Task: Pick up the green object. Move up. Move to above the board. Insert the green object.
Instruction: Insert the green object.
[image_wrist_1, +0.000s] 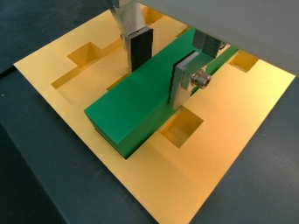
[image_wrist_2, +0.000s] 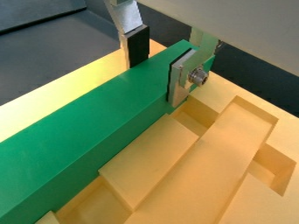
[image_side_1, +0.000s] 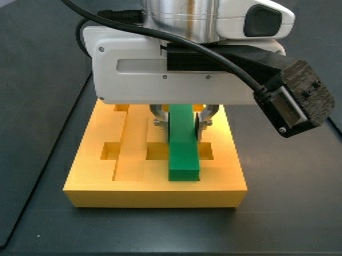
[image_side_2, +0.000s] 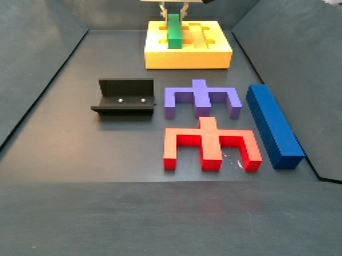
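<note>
Wrist view first: the hand is clamped across the green object, one silver finger flat against one long side and the dark pad of the opposite finger pressed to the other. That crosswise grip, taken toward one end of the bar rather than at its middle, leaves most of its length in plain sight and keeps it from twisting as it goes down.

The bar runs lengthwise along the board, in line with the grooves, and sits between the square holes. A wrist view from lower down shows the green object riding along a groove of the board; whether it is fully seated or a touch proud cannot be told.

In a side view the hand hangs under the big white wrist, directly over the board, with the green object running down its centre. Judged from this, the insertion is at or near its end.

On the dark tabletop, well clear, lie the fixture, a purple piece, a red piece and a blue bar.
</note>
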